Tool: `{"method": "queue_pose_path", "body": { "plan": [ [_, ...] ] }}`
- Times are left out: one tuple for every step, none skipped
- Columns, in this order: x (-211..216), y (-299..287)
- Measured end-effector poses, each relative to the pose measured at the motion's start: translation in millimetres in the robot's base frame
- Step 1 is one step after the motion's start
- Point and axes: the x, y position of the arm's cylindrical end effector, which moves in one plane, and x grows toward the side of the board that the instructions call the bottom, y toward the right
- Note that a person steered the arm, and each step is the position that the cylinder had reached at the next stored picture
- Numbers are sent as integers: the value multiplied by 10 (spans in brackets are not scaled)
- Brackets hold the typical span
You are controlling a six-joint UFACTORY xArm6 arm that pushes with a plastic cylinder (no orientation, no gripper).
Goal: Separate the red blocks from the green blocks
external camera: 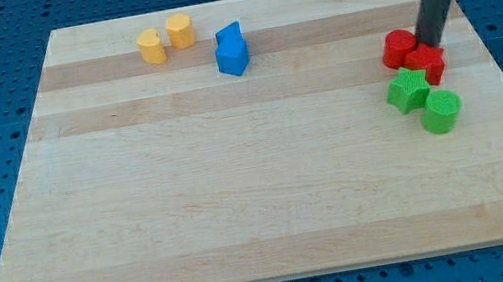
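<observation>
No claw here; my tip (430,42) sits behind two red blocks (399,48) (427,62) touching the green star (408,90) and green cylinder (442,112) at the bench's (243,213) right. Next, I judge, sweep the reds leftward.

no readable text, labels or numbers

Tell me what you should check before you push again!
1. My tip at the reds, not the greens: ok, it sits just behind the two red blocks.
2. Reds apart from greens: not ok, lower red touches the green star.
3. Green cylinder on board: ok.
4. Yellow and blue blocks out of the way: ok.
5. Tip touching a red: cannot tell.
</observation>
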Motion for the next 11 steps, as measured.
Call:
{"method": "queue_pose_path", "body": {
  "plan": [
    [39, -369],
    [-186, -1031],
    [-196, -428],
    [-56, 681],
    [422, 718],
    [504, 323],
    [526, -129],
    [499, -359],
    [365, -736],
    [245, -973],
    [135, -1010]
  ]
}}
